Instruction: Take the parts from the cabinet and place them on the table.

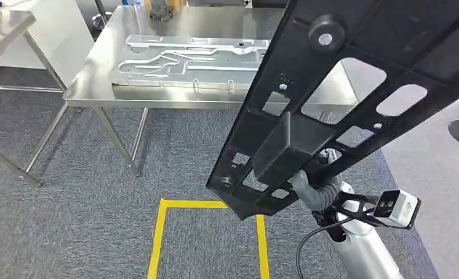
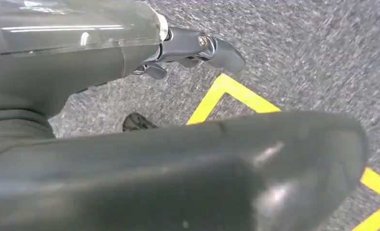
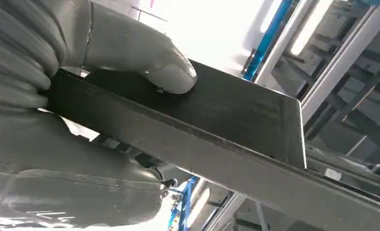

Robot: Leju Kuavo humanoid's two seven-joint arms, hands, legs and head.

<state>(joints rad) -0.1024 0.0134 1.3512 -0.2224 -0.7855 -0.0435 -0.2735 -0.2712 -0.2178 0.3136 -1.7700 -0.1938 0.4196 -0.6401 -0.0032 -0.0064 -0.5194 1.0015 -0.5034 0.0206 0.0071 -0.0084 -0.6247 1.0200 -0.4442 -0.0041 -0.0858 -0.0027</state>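
Your right hand [image 1: 312, 189] has its fingers clamped on a black perforated frame part [image 1: 343, 99], raised tilted above grey carpet [image 1: 76, 232], short of the steel table [image 1: 215, 23]. Left hand [image 2: 193, 48]: fingers open, empty.

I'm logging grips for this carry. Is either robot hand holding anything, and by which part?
The right robot hand grips the black frame by its long side edge near its lower end, thumb over the edge. The left robot hand holds nothing.

A silver plate [image 1: 186, 61] is covering much of the table [image 1: 99, 75] at eleven o'clock; its near edge is seemingly staying bare.
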